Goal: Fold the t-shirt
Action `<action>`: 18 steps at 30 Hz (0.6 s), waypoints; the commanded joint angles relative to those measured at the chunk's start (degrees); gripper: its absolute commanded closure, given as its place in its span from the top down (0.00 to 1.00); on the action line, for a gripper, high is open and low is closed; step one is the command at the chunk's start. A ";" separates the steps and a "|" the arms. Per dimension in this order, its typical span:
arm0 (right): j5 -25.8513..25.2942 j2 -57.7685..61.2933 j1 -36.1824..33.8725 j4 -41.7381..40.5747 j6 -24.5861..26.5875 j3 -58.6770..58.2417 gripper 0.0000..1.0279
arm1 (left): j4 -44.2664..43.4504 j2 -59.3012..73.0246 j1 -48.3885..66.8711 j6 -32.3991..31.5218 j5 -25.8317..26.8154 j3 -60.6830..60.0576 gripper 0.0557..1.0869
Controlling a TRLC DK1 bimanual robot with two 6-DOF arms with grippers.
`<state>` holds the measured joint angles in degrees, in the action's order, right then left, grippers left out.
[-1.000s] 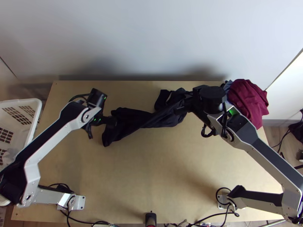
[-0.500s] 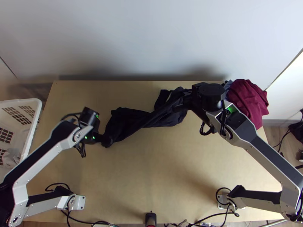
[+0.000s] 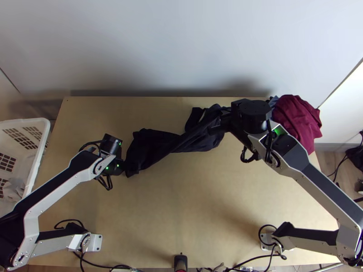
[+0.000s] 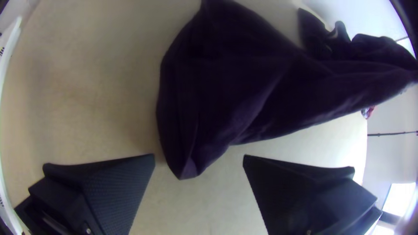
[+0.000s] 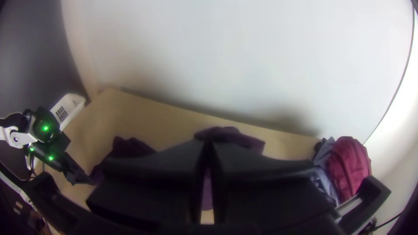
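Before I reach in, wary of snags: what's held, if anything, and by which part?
The right tool holds the dark shirt by a raised, bunched part, unclear which.

Matt cloth t-shirt [image 4: 217,87], smooth wooden table [image 3: 181,213]

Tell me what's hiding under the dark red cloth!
A grey-blue cloth pokes out along one side of the dark red cloth. I can't tell how far it goes underneath, because the red one covers whatever is below.
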<state>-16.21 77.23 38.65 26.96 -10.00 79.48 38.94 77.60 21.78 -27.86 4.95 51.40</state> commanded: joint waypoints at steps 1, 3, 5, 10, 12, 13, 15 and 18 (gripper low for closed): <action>-0.05 -0.59 -0.16 0.37 0.16 -0.73 0.03 | -3.87 1.32 -0.34 -4.05 0.50 -0.51 0.95; -0.05 -0.50 -0.16 0.37 0.16 -0.73 0.03 | -3.87 1.76 0.02 -5.01 1.64 -0.68 0.95; -0.05 -0.50 -0.25 0.37 0.24 -0.64 0.03 | -3.61 2.20 0.10 -6.24 3.84 -0.95 0.95; -0.05 -0.15 -0.25 0.29 0.33 -0.73 0.03 | -3.96 3.43 -0.07 -8.79 4.81 -0.95 0.72; -0.14 0.02 -0.25 0.29 0.42 -0.82 0.03 | -4.92 4.22 0.02 -9.67 7.53 -0.95 0.59; -0.23 0.02 -0.25 0.29 0.42 -0.91 0.03 | -5.28 4.49 0.19 -10.20 8.15 -0.95 0.50; -0.32 0.02 -0.42 0.29 0.51 -1.08 0.03 | -8.26 4.40 1.33 -10.64 8.15 -1.74 0.28; -0.40 -0.42 -0.95 0.37 0.60 -1.35 0.03 | -10.02 5.89 3.18 -10.02 8.06 -2.18 0.21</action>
<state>-16.36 77.08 38.26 27.29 -9.56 78.56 32.62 81.34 22.61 -37.08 11.51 50.00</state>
